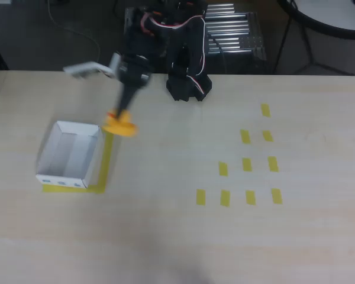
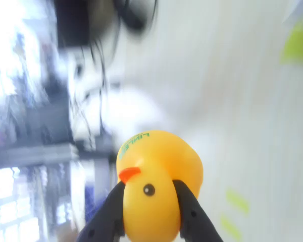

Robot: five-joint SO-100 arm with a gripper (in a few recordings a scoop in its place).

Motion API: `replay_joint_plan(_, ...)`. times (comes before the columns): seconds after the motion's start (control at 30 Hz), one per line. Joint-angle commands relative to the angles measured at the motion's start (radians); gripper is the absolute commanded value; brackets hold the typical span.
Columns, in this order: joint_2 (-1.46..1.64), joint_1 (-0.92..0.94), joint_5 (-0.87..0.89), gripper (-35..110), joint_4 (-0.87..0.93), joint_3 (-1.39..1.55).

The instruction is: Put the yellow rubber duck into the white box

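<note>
The pale wood-grain counter (image 1: 165,236) takes up most of the overhead view, and one black arm (image 1: 186,71) stands at its far edge, reaching out to the left in the picture. There is one white box (image 1: 69,155), shallow and open-topped, sitting toward the left of the counter with small blue marks along its near wall. A strip of yellow tape (image 1: 105,163) runs along the box's right side and under its near side, forming an L. Over on the right of the counter I count ten small yellow tape rectangles (image 1: 247,164), set out in loose rows, well apart from the box.

There is one yellow rubber duck (image 1: 120,125), held off the counter just beside the box's upper right corner, not inside it. It looks blurred from above. In the wrist view the duck (image 2: 159,184) sits close up, its orange beak and one black eye showing, with small green lettering on its top. The jaws of the gripper (image 2: 151,212) are clamped on the duck, one dark finger (image 2: 107,217) pressing each side of its head. Behind it the wrist view is smeared, and what can be made out is pale counter, a few yellow tape marks and, on the left, the room with its bright windows and dark equipment.
</note>
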Motion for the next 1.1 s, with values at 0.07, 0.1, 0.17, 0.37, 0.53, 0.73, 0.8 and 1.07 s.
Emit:
replay_joint_plan(0.07, -0.201, 0.325, -0.051, 0, -0.058, -0.117)
replay_joint_plan(0.1, -0.275, 0.345, -0.066, 0, -0.052, -0.16)
replay_joint_plan(0.17, -0.411, 0.376, -0.091, 0, -0.051, -0.238)
replay_joint_plan(0.37, -0.658, 0.426, -0.132, 0, -0.071, -0.348)
replay_joint_plan(0.53, -0.753, 0.434, -0.187, 0, -0.146, -0.299)
replay_joint_plan(0.73, -0.805, 0.434, -0.255, 0, -0.181, -0.249)
replay_joint_plan(0.8, -0.822, 0.43, -0.278, 10, -0.181, -0.245)
replay_joint_plan(1.07, -0.844, 0.425, -0.319, 20, -0.212, -0.213)
